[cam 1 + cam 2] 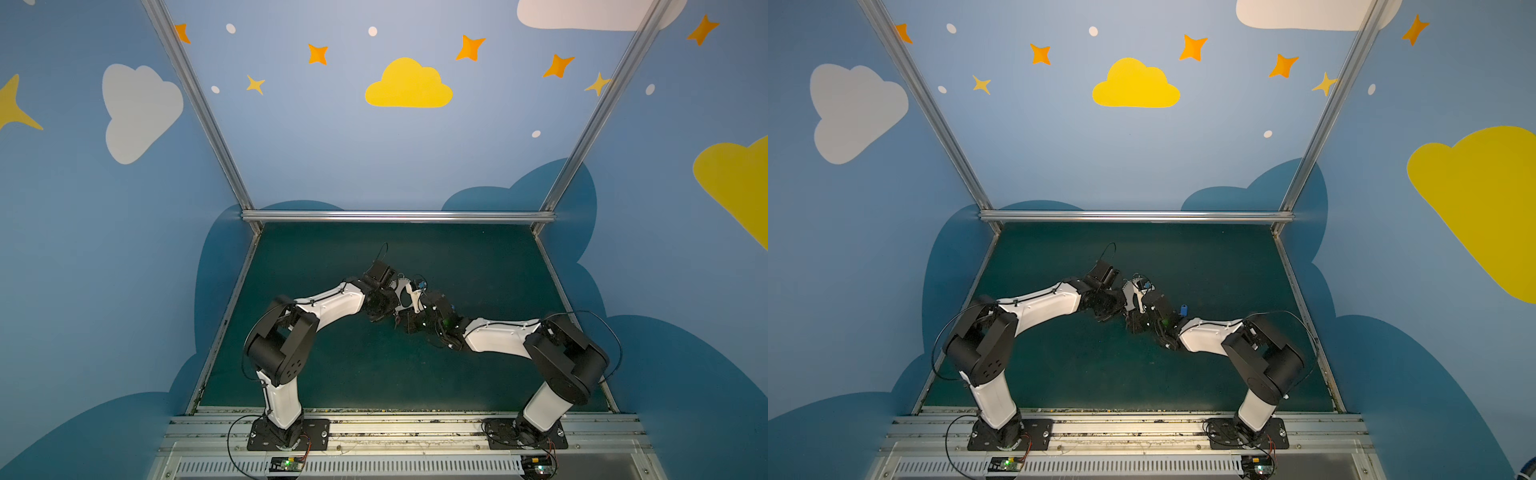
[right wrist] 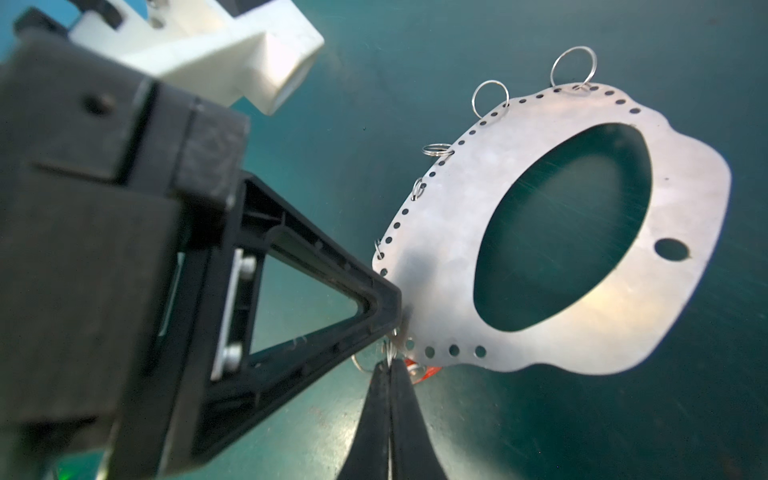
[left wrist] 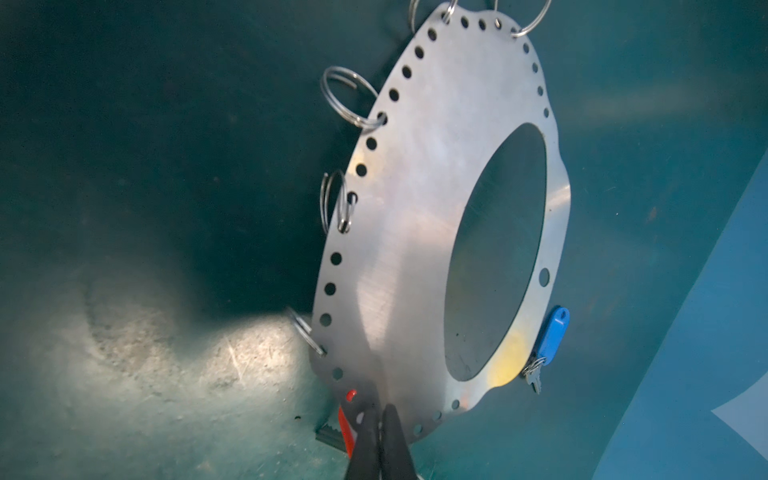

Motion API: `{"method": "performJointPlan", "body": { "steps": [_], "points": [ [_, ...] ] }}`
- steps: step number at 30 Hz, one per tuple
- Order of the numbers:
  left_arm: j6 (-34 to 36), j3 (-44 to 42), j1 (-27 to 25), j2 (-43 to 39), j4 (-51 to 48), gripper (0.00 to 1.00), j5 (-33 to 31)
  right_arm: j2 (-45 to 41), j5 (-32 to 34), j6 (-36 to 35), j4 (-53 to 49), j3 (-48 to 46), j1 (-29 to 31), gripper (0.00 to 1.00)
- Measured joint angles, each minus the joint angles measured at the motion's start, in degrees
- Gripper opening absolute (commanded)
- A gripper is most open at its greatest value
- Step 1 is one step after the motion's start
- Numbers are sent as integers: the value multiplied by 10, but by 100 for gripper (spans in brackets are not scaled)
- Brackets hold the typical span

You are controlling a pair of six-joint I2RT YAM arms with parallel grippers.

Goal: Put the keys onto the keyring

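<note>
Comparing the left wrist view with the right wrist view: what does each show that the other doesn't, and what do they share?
Only the left wrist view: the blue-tagged key past the edge of the keyring, and the left gripper, seen from behind its own tips, shut on the keyring's edge. Only the right wrist view: the right gripper shut on a small wire ring at the keyring's edge, and the left gripper's black body seen from outside. Both: the keyring, its wire rings and the red-orange tag, partly hidden behind it.

L hand point(image 3: 380, 417) closed | R hand point(image 2: 390, 368) closed | arms bent inward, hands near
</note>
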Motion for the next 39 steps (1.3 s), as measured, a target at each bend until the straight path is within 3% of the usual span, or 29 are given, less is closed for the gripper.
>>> {"method": "performJointPlan", "body": {
  "steps": [13, 26, 39],
  "points": [
    [-16, -10, 3, -9, -1, 4, -17, 20, -5, 2, -5, 18, 11, 0],
    [-76, -65, 3, -47, 54, 4, -41, 25, 14, 71, 18, 12, 18, 0],
    [-121, -97, 4, -70, 101, 4, -46, 17, 9, 94, 34, 6, 15, 0]
  ]
}}
